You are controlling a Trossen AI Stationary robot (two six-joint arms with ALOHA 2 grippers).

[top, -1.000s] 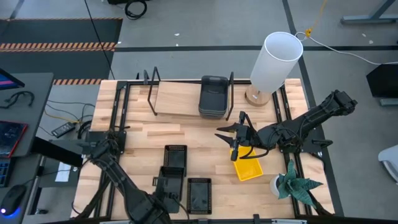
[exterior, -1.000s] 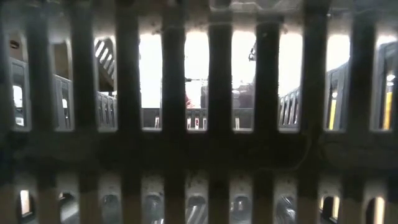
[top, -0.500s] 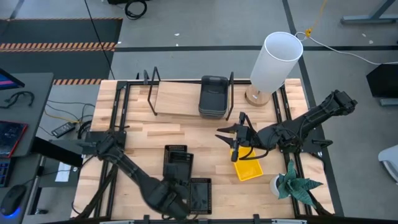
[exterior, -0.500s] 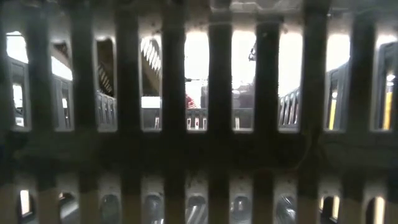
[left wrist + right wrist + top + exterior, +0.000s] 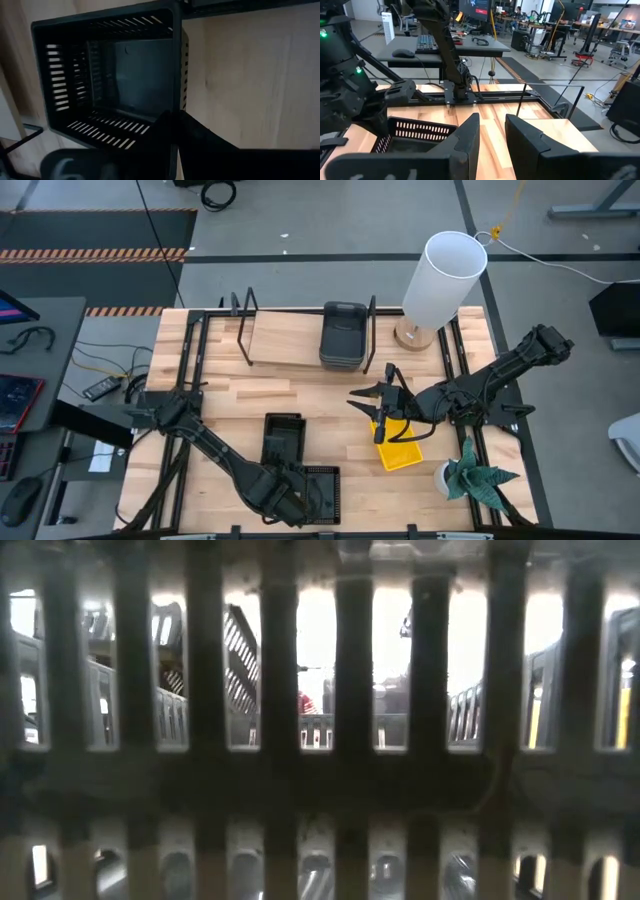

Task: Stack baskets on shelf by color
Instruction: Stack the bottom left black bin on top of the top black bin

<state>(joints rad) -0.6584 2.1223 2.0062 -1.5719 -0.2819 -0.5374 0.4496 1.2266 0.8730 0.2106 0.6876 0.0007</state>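
Note:
My left gripper [image 5: 300,492] is at the table's near edge, shut on a black mesh basket [image 5: 110,75], which shows tilted in the low view [image 5: 240,660]. Under or beside it lies another black mesh basket [image 5: 325,480], whose wall [image 5: 340,780] fills the low view. A third black mesh basket [image 5: 282,438] sits flat on the tabletop. My right gripper [image 5: 365,402] [image 5: 492,135] is open, over the far left corner of a yellow basket [image 5: 402,450]. Dark grey baskets [image 5: 343,335] are stacked on the right part of the shelf [image 5: 285,335]. My left gripper holds the black mesh basket by one side wall [image 5: 176,100]. One finger [image 5: 162,132] is inside the basket and the other [image 5: 210,145] outside, pinching the wall between them. The basket is tilted, its open side toward the wrist camera.
A tall white cylinder lamp [image 5: 445,278] on a wooden base stands at the far right corner. A small potted plant [image 5: 472,475] is at the near right. Bare wood lies between the shelf and the baskets [image 5: 300,395]. Desks and equipment fill the room beyond [image 5: 485,30].
My left arm has moved a little toward the table's far side, carrying the black mesh basket. In the low view the basket's slatted wall has moved rightward and sits a little lower. My right arm has kept still.

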